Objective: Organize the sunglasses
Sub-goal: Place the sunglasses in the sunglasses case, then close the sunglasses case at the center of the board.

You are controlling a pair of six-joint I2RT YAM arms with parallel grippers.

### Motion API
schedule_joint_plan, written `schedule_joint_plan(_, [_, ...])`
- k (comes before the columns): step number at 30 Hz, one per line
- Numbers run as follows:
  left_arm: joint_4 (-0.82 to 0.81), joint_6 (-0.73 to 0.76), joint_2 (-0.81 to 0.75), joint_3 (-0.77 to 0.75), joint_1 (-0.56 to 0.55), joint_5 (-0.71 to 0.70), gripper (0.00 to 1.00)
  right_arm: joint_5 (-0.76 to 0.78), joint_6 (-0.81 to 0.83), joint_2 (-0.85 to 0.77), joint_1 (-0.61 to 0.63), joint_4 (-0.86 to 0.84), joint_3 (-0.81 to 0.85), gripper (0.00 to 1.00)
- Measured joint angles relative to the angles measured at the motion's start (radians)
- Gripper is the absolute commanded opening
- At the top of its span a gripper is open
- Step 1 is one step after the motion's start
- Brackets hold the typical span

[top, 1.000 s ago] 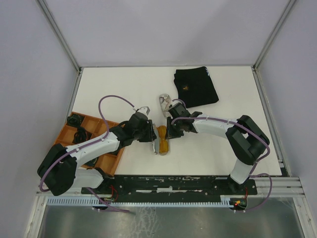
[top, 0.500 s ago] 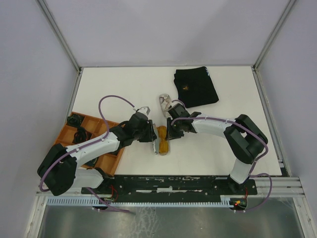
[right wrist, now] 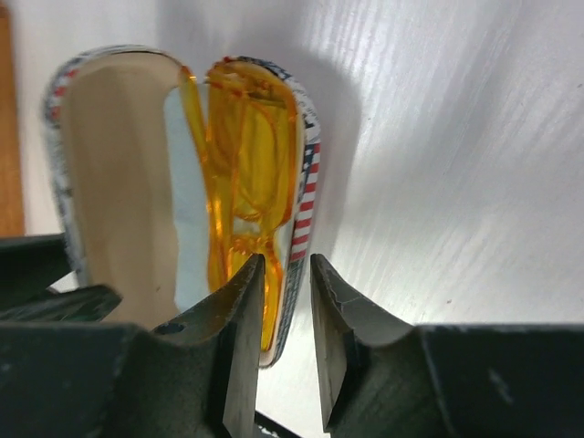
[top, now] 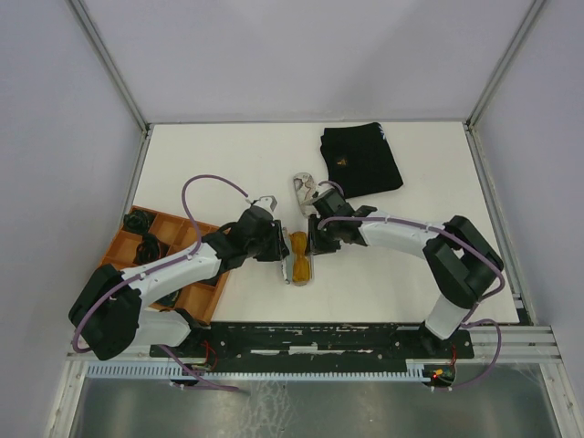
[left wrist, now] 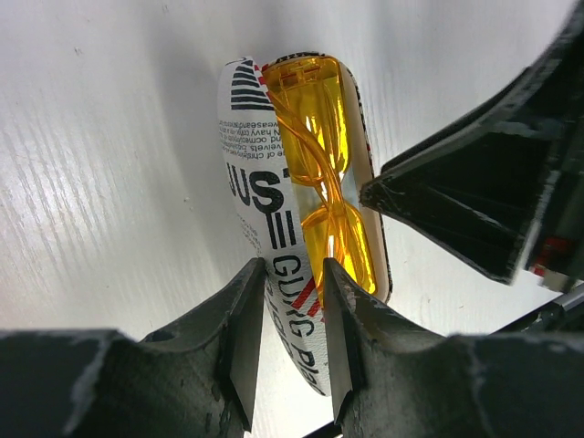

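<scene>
The orange sunglasses (top: 298, 248) lie folded inside an open oval printed case (top: 290, 274) near the table's front middle. In the left wrist view the sunglasses (left wrist: 319, 137) fill the case's inner half, and my left gripper (left wrist: 290, 274) is partly open at the white lettered shell (left wrist: 265, 196). From the other side, my right gripper (right wrist: 285, 269) straddles the flag-printed rim (right wrist: 306, 205). One finger sits inside against the sunglasses (right wrist: 251, 155), and a gap shows between the rim and the outer finger. In the top view the left gripper (top: 281, 246) and the right gripper (top: 313, 245) flank the case.
A second oval printed case (top: 306, 190) lies just behind the right gripper. A black folded cloth (top: 360, 160) is at the back right. An orange compartment tray (top: 196, 297) holding dark items sits at the left under the left arm.
The right arm's elbow has shifted slightly to the right, and its jaws look a little looser on the rim. The left arm, case and sunglasses have stayed in place.
</scene>
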State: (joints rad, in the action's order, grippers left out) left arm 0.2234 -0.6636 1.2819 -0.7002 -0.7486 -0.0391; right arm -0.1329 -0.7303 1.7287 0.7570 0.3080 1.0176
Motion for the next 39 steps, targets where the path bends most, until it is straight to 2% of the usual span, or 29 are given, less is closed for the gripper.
schedule_joint_plan(5, [0.0,0.0,0.0,0.0,0.0,0.0,0.39,0.012,0.003,-0.093,0.0,-0.003,-0.014,0.36])
schedule_joint_plan(10, [0.003,0.0,0.0,0.0,0.0,0.0,0.39,0.074,0.002,-0.131,0.0,0.005,-0.028,0.31])
schedule_joint_plan(18, [0.007,0.0,0.0,-0.006,0.0,0.0,0.41,0.137,0.002,-0.086,-0.001,0.032,-0.034,0.3])
schedule_joint_plan(27, [0.007,0.0,0.0,-0.011,-0.011,0.001,0.41,0.086,-0.003,-0.009,-0.001,0.007,-0.034,0.29])
schedule_joint_plan(39, [0.01,0.0,0.0,-0.023,-0.023,0.0,0.42,0.046,-0.006,0.01,-0.006,-0.021,-0.034,0.29])
